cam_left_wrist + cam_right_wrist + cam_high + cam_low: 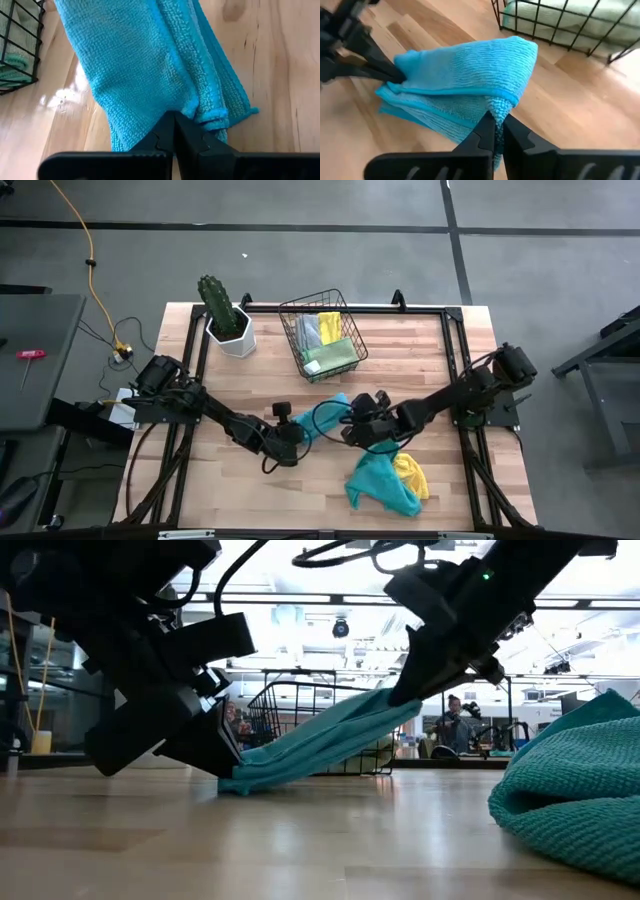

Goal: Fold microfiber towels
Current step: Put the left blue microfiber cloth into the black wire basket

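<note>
A teal-blue towel [325,415] stretches between my two grippers near the table's middle. My left gripper [290,432] is shut on its left end, down at the table [222,772]. My right gripper [355,425] is shut on its right end, raised above the table [400,695]. The towel is folded over into several layers [465,65]. A second teal-blue towel [380,483] and a yellow towel [412,475] lie bunched on the table near the front edge. My left gripper pinches the towel's left end at a bunched edge of several layers [200,112] between its two fingers, slanting down from the table's left. That end rests on the table [240,783]. My right gripper pinches the towel's right end at a folded corner [502,102] between its two fingers, coming from the table's right. That end is lifted clear, and the towel slopes down fairly taut [320,740] to the left gripper.
A black wire basket [322,335] holding green, yellow and grey towels stands at the far middle. A potted cactus [225,320] stands to its left. A black frame [455,350] runs along the table's edges. A person [455,720] sits in the room beyond.
</note>
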Motion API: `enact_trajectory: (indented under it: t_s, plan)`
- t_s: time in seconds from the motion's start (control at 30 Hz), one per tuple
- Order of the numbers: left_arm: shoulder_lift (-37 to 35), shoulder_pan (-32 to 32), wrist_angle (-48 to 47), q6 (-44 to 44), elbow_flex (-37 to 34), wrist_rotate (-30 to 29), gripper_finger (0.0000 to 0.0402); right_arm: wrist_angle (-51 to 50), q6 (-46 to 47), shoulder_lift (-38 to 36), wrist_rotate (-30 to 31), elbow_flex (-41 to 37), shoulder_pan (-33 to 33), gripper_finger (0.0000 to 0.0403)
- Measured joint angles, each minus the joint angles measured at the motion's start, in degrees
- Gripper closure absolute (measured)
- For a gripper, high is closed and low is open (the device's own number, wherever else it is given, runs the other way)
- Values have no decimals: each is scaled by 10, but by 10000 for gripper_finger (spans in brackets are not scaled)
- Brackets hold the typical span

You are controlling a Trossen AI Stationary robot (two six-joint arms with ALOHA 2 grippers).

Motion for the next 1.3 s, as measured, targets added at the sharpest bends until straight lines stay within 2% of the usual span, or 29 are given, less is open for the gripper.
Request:
enact_trajectory:
  t_s: [0.3, 0.47, 0.67, 0.97, 1.13, 1.3]
  plan:
    - [2, -1, 25, 13, -1, 6, 401, -9, -78, 0, 2, 0, -7, 403]
    - [2, -1, 46, 20, -1, 35, 401, -56, -42, 0, -28, 0, -7, 403]
    - [3, -1, 61, 33, -1, 44, 402, -96, -13, 0, -97, 1, -7, 403]
    - [3, -1, 72, 38, 0, 67, 402, -100, 2, 0, -113, 1, -6, 399]
    - [3, -1, 71, 37, 0, 68, 402, -100, 3, 0, -131, 0, -6, 374]
    - [3, -2, 75, 37, -1, 70, 402, -126, 29, 0, -169, -1, -10, 314]
